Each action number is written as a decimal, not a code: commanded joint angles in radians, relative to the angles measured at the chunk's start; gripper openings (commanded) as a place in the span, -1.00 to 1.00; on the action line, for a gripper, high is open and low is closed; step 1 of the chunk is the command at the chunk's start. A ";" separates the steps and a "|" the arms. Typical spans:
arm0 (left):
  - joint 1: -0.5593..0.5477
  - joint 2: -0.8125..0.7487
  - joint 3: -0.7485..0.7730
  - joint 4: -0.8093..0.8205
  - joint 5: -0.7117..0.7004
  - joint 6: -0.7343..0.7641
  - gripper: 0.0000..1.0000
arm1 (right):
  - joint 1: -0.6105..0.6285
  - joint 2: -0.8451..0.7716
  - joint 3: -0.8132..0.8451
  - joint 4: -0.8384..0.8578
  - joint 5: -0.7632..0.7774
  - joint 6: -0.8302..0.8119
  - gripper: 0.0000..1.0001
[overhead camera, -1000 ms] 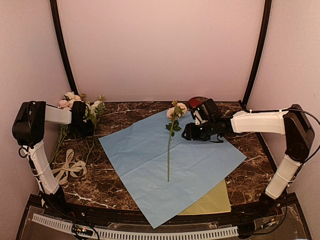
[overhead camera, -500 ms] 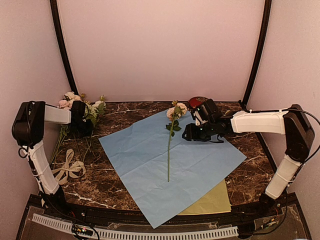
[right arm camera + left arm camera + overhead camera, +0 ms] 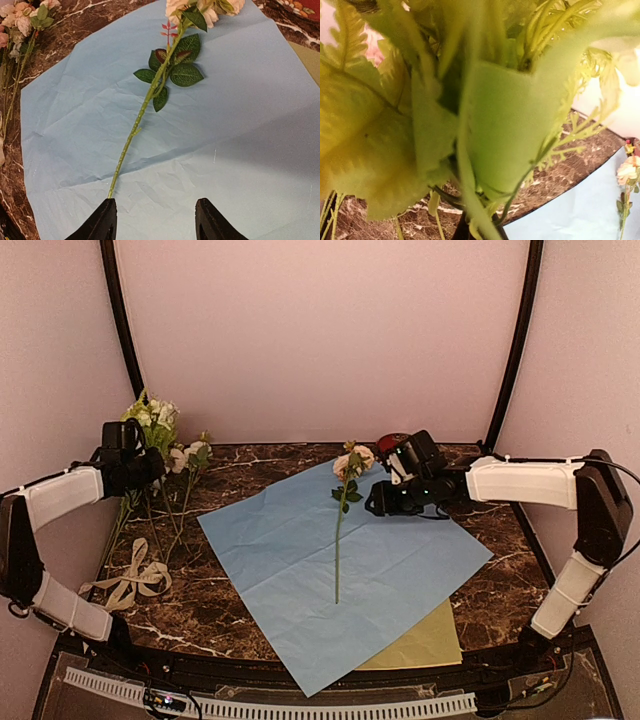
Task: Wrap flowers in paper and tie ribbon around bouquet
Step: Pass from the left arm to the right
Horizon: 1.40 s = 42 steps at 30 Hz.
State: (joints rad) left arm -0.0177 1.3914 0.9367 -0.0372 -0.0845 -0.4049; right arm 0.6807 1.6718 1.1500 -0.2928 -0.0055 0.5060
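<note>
While the left hand point(image 3: 138, 462) is clamped on a soft leafy green spray point(image 3: 152, 415) above the marble bench point(image 3: 200, 622), the right hand point(image 3: 156, 224), fingers point(image 3: 105, 221) apart, hangs over creased thin blue paper point(image 3: 225, 150) where one long-stemmed cream rose point(image 3: 350, 464) lies.

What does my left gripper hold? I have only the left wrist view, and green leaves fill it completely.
Observer: The left gripper is shut on a green-white flower stem, held up above the table.
Operator: Where is the rest?
Observer: The other flowers lie at the far left corner; the ribbon lies nearer the arm bases.
Operator: And my other arm?
Observer: The right gripper is open above the blue paper, close to the single rose.
</note>
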 commanded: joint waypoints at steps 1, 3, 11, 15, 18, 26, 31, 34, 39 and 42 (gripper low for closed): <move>-0.116 -0.185 -0.051 0.181 0.082 0.046 -1.00 | 0.016 -0.127 0.010 0.132 -0.098 -0.104 0.07; -0.215 -0.230 -0.056 0.253 0.131 0.040 -1.00 | 0.040 -0.174 -0.033 0.248 -0.213 -0.153 0.07; -0.581 -0.177 -0.045 0.594 0.310 -0.084 -1.00 | 0.201 -0.092 0.119 0.432 -0.524 -0.212 0.13; -0.704 -0.093 -0.014 0.674 0.336 -0.095 -1.00 | 0.247 -0.023 0.155 0.481 -0.531 -0.177 0.20; -0.745 -0.046 0.002 0.704 0.355 -0.109 -1.00 | 0.258 -0.002 0.149 0.501 -0.511 -0.157 0.21; -0.763 -0.015 -0.025 0.771 0.354 -0.156 -1.00 | 0.258 -0.023 0.087 0.524 -0.385 -0.109 -0.71; -0.763 -0.008 -0.004 0.626 0.237 -0.143 -0.69 | 0.243 -0.013 0.104 0.449 -0.263 -0.034 -1.00; -0.753 0.009 0.041 0.388 0.058 -0.130 0.26 | 0.217 0.013 0.109 0.395 -0.246 0.065 -1.00; -0.667 0.031 0.054 0.087 -0.082 -0.193 0.60 | 0.186 0.094 0.098 0.327 -0.250 0.160 -1.00; -0.606 0.038 0.029 0.003 -0.071 -0.243 0.61 | 0.179 0.172 0.117 0.289 -0.252 0.172 -1.00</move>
State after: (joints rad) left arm -0.6937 1.4212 0.9791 0.2035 -0.0727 -0.5827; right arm 0.8646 1.7576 1.2488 0.0563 -0.2794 0.6159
